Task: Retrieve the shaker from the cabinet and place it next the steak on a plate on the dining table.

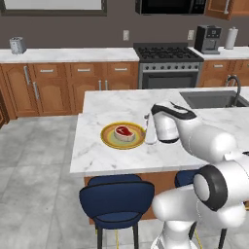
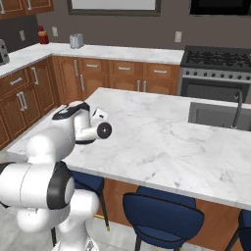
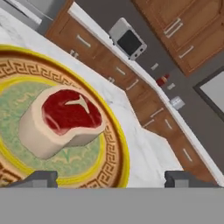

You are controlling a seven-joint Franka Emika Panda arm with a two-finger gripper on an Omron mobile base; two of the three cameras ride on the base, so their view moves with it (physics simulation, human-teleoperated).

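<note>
While the white arm reaches low over it, the dining table (image 1: pixel 112 155) carries the listed items on its white grey-veined marble top, which runs back to an inset sink (image 1: pixel 211 99) with a curved faucet (image 1: pixel 237 85).

Plate (image 1: pixel 108 138): round, yellow-gold patterned rim, pale greenish centre; lies flat near the table's front left edge.

Steak (image 1: pixel 124 132): red slab with pale fat edge and a white centre mark; rests on the plate's middle, also plain in the hand view (image 3: pixel 65 120).

Gripper (image 1: pixel 147 130): hangs at the plate's right rim, pointing sideways; its two dark finger tips (image 3: pixel 39 178) stand wide apart in the hand view, one over the plate's rim, the other over bare marble, nothing visible between them.

Shaker: not discernible at the gripper; position cannot be told.

Blue stools (image 1: pixel 116 199): tucked under the table's near side.
</note>
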